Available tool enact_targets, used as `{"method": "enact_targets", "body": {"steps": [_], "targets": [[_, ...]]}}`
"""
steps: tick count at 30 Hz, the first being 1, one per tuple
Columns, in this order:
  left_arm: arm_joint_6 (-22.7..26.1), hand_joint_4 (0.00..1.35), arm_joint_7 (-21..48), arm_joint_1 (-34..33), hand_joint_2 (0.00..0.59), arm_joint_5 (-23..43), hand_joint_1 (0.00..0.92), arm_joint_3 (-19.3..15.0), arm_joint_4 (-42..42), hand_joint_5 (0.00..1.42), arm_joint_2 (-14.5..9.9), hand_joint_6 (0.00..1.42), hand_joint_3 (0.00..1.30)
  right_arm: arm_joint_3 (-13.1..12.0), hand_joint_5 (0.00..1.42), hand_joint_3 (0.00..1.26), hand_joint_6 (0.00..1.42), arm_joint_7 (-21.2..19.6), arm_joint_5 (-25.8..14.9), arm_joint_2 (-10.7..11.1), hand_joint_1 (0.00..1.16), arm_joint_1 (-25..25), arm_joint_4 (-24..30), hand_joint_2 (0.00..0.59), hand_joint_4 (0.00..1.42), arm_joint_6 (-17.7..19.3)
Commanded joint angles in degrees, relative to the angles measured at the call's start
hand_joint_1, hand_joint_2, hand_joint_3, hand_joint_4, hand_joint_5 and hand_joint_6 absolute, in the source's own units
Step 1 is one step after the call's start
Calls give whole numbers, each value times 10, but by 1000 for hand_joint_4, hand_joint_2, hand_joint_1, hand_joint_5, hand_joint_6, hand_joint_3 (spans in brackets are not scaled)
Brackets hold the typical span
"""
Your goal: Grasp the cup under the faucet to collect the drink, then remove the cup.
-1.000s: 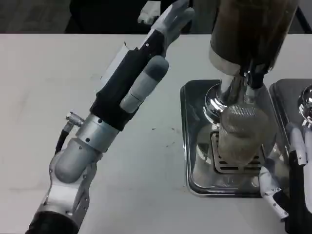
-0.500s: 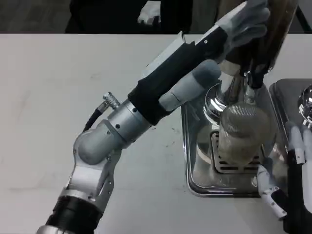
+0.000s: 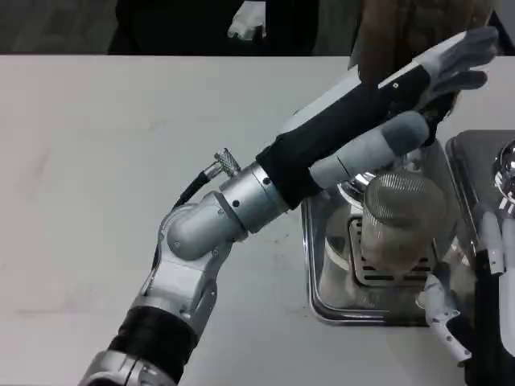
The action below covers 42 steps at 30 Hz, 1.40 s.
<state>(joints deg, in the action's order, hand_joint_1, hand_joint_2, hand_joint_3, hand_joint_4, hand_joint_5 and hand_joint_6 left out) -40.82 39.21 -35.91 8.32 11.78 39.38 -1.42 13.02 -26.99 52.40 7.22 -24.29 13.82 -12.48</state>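
A clear ribbed cup [image 3: 398,221] stands upright on the grate of a shiny drip tray [image 3: 322,257], below the brown drink dispenser [image 3: 394,32]. My left hand [image 3: 418,88] stretches across from the left, fingers out flat against the dispenser's faucet, which it hides; it holds nothing I can see. Its thumb [image 3: 378,149] lies just above the cup's rim. My right hand [image 3: 471,281] waits at the lower right beside the cup, fingers apart and holding nothing.
A second steel tray [image 3: 475,161] with a chrome fitting [image 3: 507,173] sits at the right edge. The left forearm [image 3: 241,205] crosses the table's middle. White tabletop [image 3: 96,161] spreads to the left.
My left arm has swung right, carrying the hand from the table's back middle over to the dispenser's faucet above the cup. The cup and right hand have stayed put.
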Motion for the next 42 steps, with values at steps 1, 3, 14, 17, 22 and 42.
{"method": "enact_targets", "body": {"steps": [1,3,14,17,22,42], "targets": [[-25,0,8,6,82,-29,0,13,-23,112,-7,43,14,-3,0,26,34,-9,-3,-2,226,0,0,519,0,4],[-34,0,1,10,82,-45,0,17,-26,124,-10,46,15,-4,0,26,34,-7,-6,-1,226,4,-3,519,0,5],[-64,0,-25,22,80,-100,0,41,-40,130,-25,63,43,-5,0,26,34,-5,-12,0,226,13,-9,519,0,8],[-68,0,-34,22,80,-110,0,45,-36,130,-29,64,44,-7,0,25,34,-5,-18,-1,230,14,-10,507,0,10],[-72,0,-41,24,83,-114,0,52,-36,130,-31,66,49,-10,0,25,34,-3,-34,0,234,15,-11,503,0,17],[-77,0,-53,31,91,-119,0,66,-28,130,-38,70,62,-56,0,0,2,44,-223,7,417,23,-49,327,0,142]]}}
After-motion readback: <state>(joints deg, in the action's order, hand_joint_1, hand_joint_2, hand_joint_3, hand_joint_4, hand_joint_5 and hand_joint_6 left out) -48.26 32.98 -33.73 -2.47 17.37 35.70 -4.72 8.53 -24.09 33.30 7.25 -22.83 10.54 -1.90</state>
